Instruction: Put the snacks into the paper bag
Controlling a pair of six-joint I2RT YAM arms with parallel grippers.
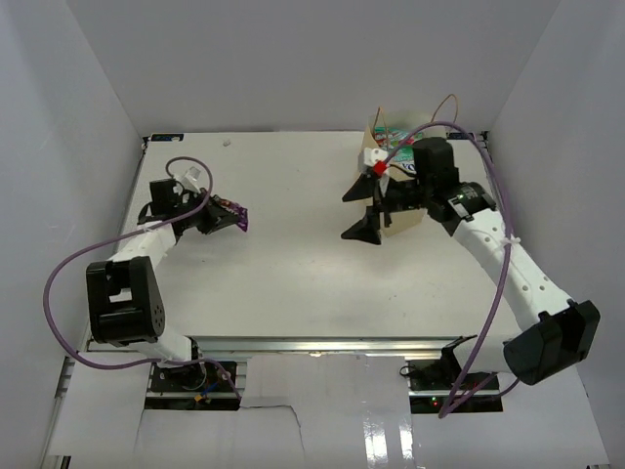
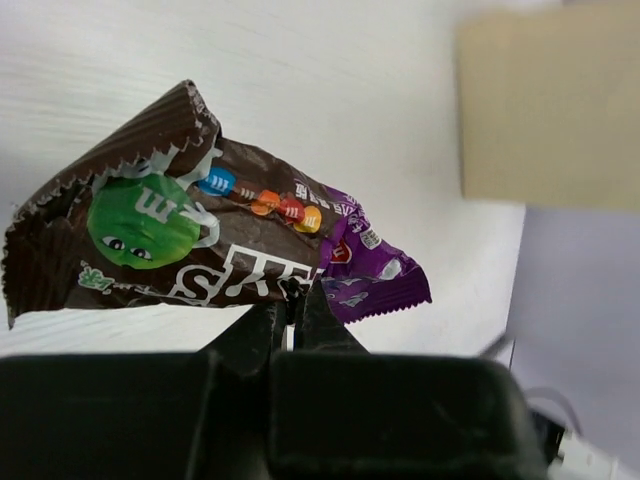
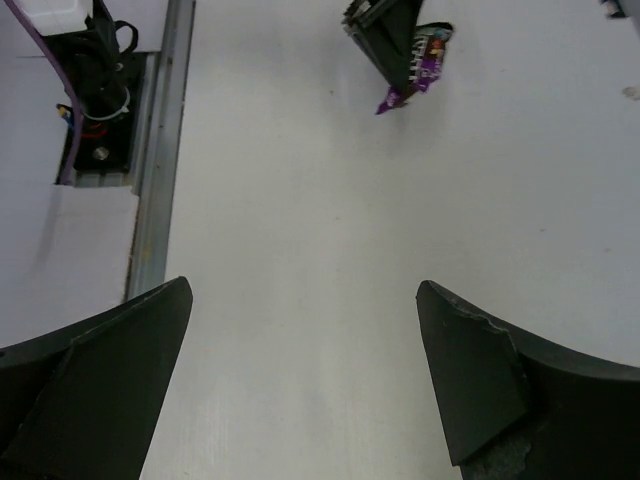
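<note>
My left gripper (image 1: 221, 215) is shut on a dark purple and brown candy packet (image 2: 220, 245) and holds it above the table's left side; the packet also shows in the top view (image 1: 234, 213) and far off in the right wrist view (image 3: 420, 62). The beige paper bag (image 1: 398, 200) stands at the back right with teal packets (image 1: 395, 135) showing in its mouth and a looped handle above; its side shows in the left wrist view (image 2: 550, 105). My right gripper (image 1: 359, 211) is open and empty, just left of the bag, its fingers (image 3: 475, 385) spread wide over bare table.
White walls enclose the table on three sides. A metal rail (image 3: 160, 160) and the left arm's base with cabling (image 3: 95, 90) run along the near edge. A purple cable (image 1: 488, 322) loops along the right arm.
</note>
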